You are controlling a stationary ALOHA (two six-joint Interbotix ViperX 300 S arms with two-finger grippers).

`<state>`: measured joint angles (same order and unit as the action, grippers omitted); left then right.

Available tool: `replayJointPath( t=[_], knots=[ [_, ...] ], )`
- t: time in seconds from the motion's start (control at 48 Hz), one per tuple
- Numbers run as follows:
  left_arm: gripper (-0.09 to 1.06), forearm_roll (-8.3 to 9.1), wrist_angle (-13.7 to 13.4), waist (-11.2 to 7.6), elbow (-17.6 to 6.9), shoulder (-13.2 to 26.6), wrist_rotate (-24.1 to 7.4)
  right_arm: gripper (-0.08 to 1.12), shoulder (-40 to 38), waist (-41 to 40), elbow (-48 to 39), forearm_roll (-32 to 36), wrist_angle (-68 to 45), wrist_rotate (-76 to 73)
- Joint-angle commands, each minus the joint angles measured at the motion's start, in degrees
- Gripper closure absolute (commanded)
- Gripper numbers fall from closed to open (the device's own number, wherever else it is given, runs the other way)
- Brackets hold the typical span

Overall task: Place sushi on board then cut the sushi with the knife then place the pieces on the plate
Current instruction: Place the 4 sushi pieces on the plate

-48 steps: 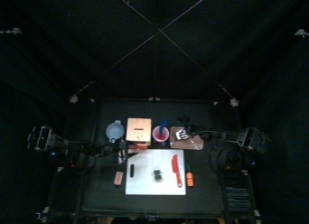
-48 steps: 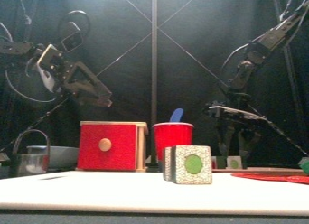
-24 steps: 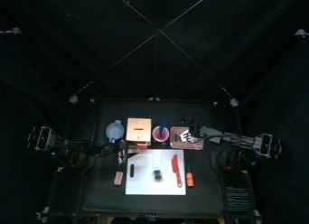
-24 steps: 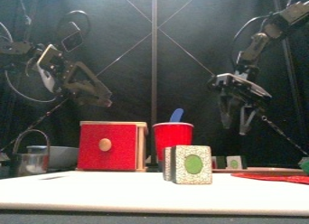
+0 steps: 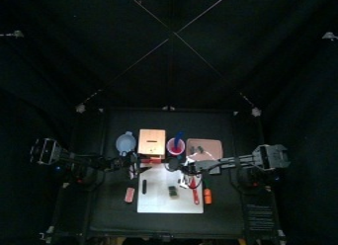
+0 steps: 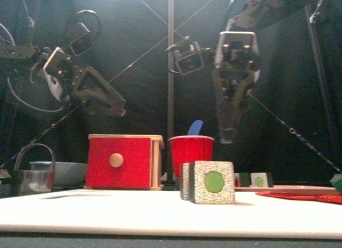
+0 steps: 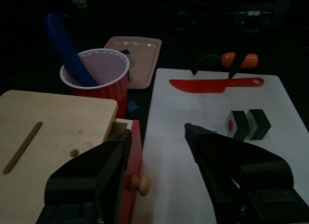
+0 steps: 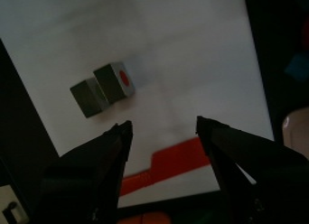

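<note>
The sushi roll [image 8: 107, 86] sits toward the white board's [image 8: 182, 47] front edge, with the red knife [image 8: 169, 169] near its right edge. The right gripper [image 8: 163, 133] hangs over the knife, jaws apart and empty. The left gripper [image 7: 161, 155] hovers, spread and empty, by the wooden box [image 6: 124, 162]. The red cup [image 6: 191, 152] stands behind the board.

In the front view, the sushi roll [image 6: 209, 182] is covering the red cup's [image 6: 187, 150] lower right side. The blue knife [image 6: 197, 126] is showing only its tip above the rim. The red knife [image 6: 301, 196] is running off the right edge. An orange toy [image 7: 236, 60] is appearing too dim to identify.
</note>
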<state>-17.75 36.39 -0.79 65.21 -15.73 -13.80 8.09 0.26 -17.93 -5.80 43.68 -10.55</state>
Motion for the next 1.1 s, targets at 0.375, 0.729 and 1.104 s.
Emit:
replayJointPath(
  t=[0.375, 0.729, 1.104],
  knots=[
    [0.1, -4.31, 0.6, 1.14, 3.1, -4.4, -0.1, 0.14, 5.7, 3.5, 7.3, -1.1, -0.3, 5.6],
    [0.1, -4.75, 0.0, 1.49, 3.9, -8.0, 0.0, 0.14, 6.2, 4.8, 5.9, -0.6, -0.4, 5.7],
    [0.1, -5.45, 0.0, 1.58, 3.8, -8.0, 0.0, 0.15, 8.1, 4.6, 5.1, 0.5, -2.0, 5.7]
  ],
)
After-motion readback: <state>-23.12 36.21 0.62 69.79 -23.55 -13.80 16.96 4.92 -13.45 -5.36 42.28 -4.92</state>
